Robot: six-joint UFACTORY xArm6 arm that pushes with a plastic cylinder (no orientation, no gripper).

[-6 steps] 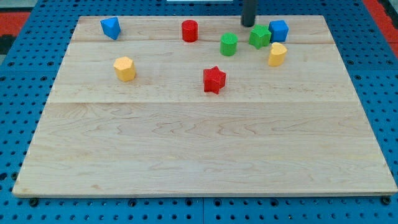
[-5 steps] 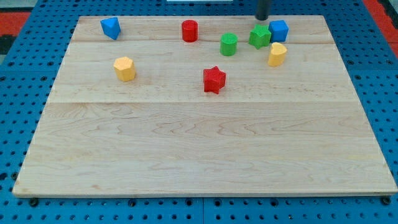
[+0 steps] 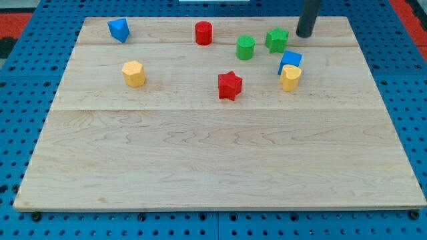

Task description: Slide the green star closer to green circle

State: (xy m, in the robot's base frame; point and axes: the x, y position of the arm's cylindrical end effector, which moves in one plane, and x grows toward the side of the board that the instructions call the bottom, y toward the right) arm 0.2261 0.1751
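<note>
Since the earlier frames, the blue cube (image 3: pixel 289 61) has slid from the green star's right down toward the view's bottom and now touches the yellow block (image 3: pixel 290 77), which has shifted down too and slightly left; my tip (image 3: pixel 305 34) has moved right along the board's top edge. Nearest the bottom edge, though still in the board's upper half, sits the red star (image 3: pixel 229 85) near the middle, with a yellow hexagon (image 3: pixel 133 73) toward the left edge. Farther up, the green circle (image 3: pixel 245 47) stands just left of the green star (image 3: pixel 277 40), a narrow gap between them. A red cylinder (image 3: pixel 203 33) and a blue block (image 3: pixel 119 29) sit by the top edge, the latter near the top-left corner. My tip rests just right of the green star, apart from it; the rod carries no jaws.
</note>
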